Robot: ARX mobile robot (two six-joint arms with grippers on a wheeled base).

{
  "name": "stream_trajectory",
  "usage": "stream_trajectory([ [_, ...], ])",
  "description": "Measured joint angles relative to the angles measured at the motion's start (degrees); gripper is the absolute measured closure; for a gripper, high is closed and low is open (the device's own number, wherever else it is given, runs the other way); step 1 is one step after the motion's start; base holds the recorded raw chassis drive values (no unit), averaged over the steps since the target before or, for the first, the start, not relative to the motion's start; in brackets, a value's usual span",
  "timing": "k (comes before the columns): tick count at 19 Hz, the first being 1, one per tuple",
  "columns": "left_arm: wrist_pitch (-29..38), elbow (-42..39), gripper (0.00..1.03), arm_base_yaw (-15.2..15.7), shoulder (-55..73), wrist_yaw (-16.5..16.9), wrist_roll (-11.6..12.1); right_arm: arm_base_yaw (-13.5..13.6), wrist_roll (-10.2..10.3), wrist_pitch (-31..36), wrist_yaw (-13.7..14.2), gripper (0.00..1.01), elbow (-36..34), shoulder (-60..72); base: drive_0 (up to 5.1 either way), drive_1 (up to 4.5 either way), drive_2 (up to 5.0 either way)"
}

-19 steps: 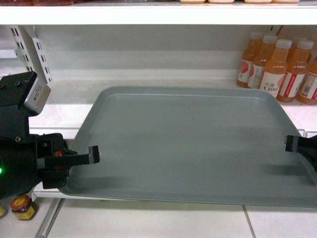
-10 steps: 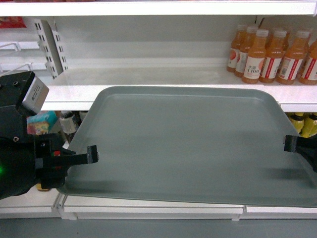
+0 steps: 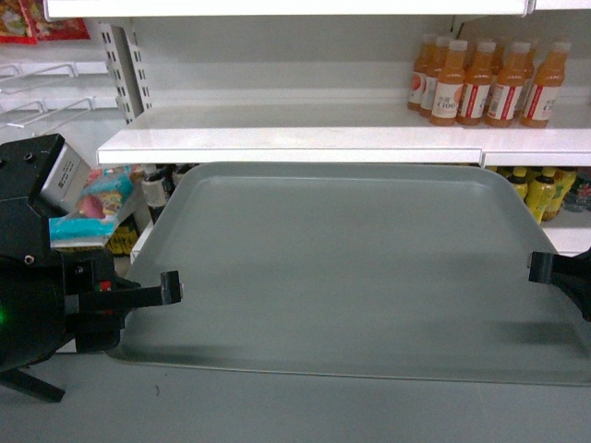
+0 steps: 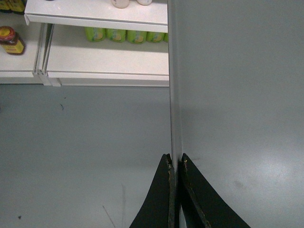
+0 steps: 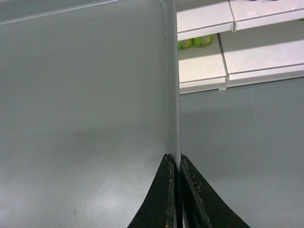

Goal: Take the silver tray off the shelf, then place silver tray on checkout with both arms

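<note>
1 silver tray (image 3: 342, 268) held level: left fingers (image 4: 175, 164) and right fingers (image 5: 174, 162) clamped on its 2 side rims.

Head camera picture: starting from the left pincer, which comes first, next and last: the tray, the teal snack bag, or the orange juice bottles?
From the left pincer:
1. Tray: pinched at its left rim.
2. Teal snack bag: up and to the left, on a lower shelf.
3. Orange juice bottles: far upper right, at the back of the white shelf.
</note>
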Motion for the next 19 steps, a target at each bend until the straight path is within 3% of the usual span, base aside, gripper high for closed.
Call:
stream_trajectory([
  [15, 0.2, 0.0, 1.0, 0.0, 0.0, -0.1, 0.0, 0.0, 0.0, 0.2, 0.0, 0.99, 0.0, 0.0, 0.0, 0.0, 0.0],
  [19, 0.0, 0.0, 1.0, 0.0, 0.0, 0.0, 0.0, 0.0, 0.0, 0.2, -0.1, 0.99, 0.0, 0.0, 0.1, -4.2, 4.5],
])
